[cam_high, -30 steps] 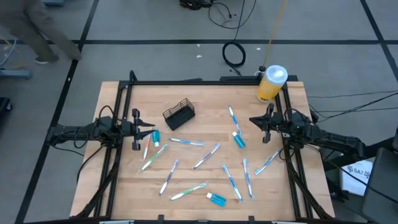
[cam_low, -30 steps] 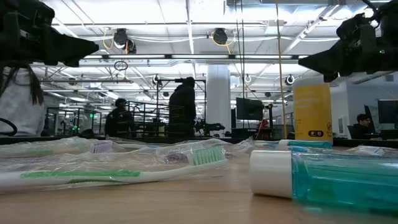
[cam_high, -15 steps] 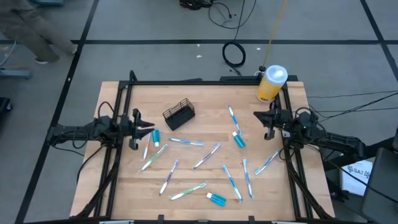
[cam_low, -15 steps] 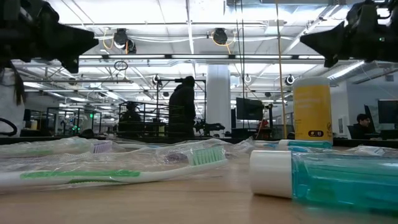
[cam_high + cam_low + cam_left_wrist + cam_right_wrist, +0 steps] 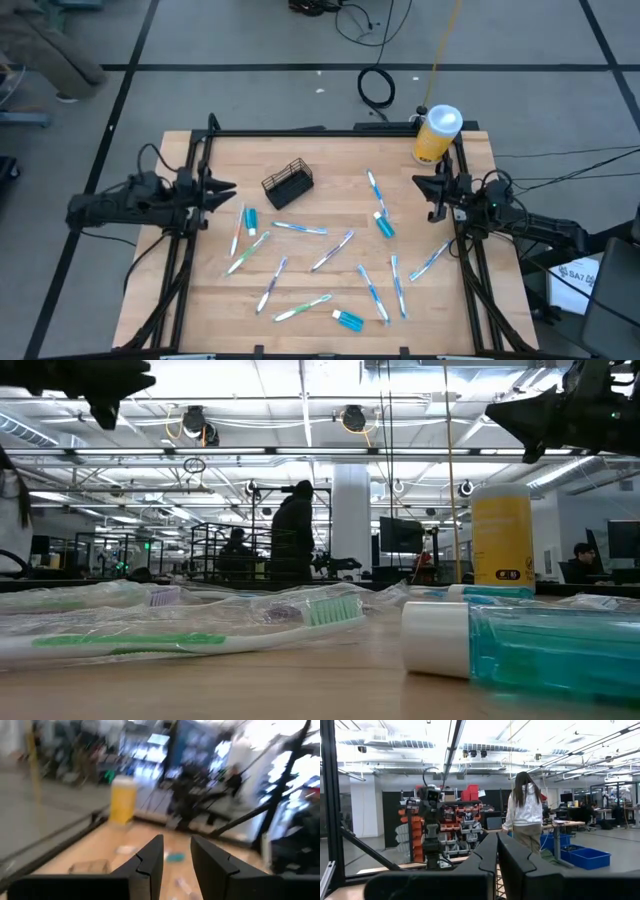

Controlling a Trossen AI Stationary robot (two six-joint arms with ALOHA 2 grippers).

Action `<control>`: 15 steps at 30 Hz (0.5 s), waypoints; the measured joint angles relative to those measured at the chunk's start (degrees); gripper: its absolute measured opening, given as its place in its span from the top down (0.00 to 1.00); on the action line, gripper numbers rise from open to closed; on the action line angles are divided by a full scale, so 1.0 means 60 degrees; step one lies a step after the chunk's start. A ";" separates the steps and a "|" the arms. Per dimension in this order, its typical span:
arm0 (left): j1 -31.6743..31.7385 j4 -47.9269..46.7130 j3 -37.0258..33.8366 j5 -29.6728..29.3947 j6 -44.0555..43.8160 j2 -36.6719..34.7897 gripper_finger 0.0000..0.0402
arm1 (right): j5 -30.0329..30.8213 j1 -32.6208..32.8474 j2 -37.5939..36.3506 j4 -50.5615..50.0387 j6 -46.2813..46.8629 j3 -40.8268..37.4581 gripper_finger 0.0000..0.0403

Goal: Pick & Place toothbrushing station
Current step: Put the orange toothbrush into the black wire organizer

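Note:
The toothbrushing station, a small black wire-mesh caddy (image 5: 288,183), stands on the wooden table left of centre, toward the far edge. No gripper touches it. My left gripper (image 5: 228,187) hovers left of the caddy, near the table's left rail, with a gap between its fingers (image 5: 176,857). It is empty. My right gripper (image 5: 420,186) hovers at the table's right rail, below the yellow bottle in the high view. Its fingers are together (image 5: 497,852) and it is empty. Both grippers show high above the table in the low view: my left gripper (image 5: 125,380) and my right gripper (image 5: 500,415).
Several wrapped toothbrushes (image 5: 300,228) and small blue bottles (image 5: 349,319) lie scattered over the table's middle and near side. A tall yellow bottle with a white cap (image 5: 437,134) stands at the far right corner. Black rails (image 5: 190,240) run along the left and right sides. People stand in the room beyond.
My left gripper has drawn back toward the table's left edge and risen, moving away from the blue bottle and the toothbrushes beside it. My right gripper has moved a little toward the table's right edge and up. Nothing on the table has moved.

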 joint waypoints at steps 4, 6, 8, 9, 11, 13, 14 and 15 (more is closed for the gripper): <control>0.0004 -0.2080 0.1361 -0.0476 -0.0562 0.1526 0.75 | 0.0000 0.0000 0.0003 -0.0179 0.0000 0.0000 0.98; 0.0004 -0.2991 0.1748 -0.0561 -0.1047 0.2296 0.75 | 0.0000 0.0000 0.0000 -0.0343 -0.0033 0.0000 0.98; 0.0000 -0.3646 0.1955 -0.0680 -0.1913 0.3016 0.75 | 0.0000 0.0000 0.0004 -0.0544 -0.0031 0.0000 0.98; 0.0004 -0.3799 0.1995 -0.0719 -0.2473 0.3348 0.75 | 0.0003 0.0000 0.0004 -0.0625 -0.0020 0.0000 0.98; 0.0004 -0.4239 0.2002 -0.0732 -0.3667 0.3922 0.75 | 0.0000 0.0000 0.0004 -0.0767 -0.0014 0.0000 0.98; 0.0004 -0.4725 0.2002 -0.0725 -0.4494 0.4433 0.75 | 0.0000 0.0000 0.0004 -0.0873 -0.0008 0.0000 0.98; 0.0004 -0.5002 0.2002 -0.0724 -0.4789 0.4641 0.75 | 0.0000 0.0000 0.0004 -0.0889 -0.0005 0.0000 0.98; 0.0004 -0.5328 0.2002 -0.0724 -0.5095 0.4853 0.75 | 0.0000 0.0000 0.0004 -0.0932 -0.0004 0.0000 0.98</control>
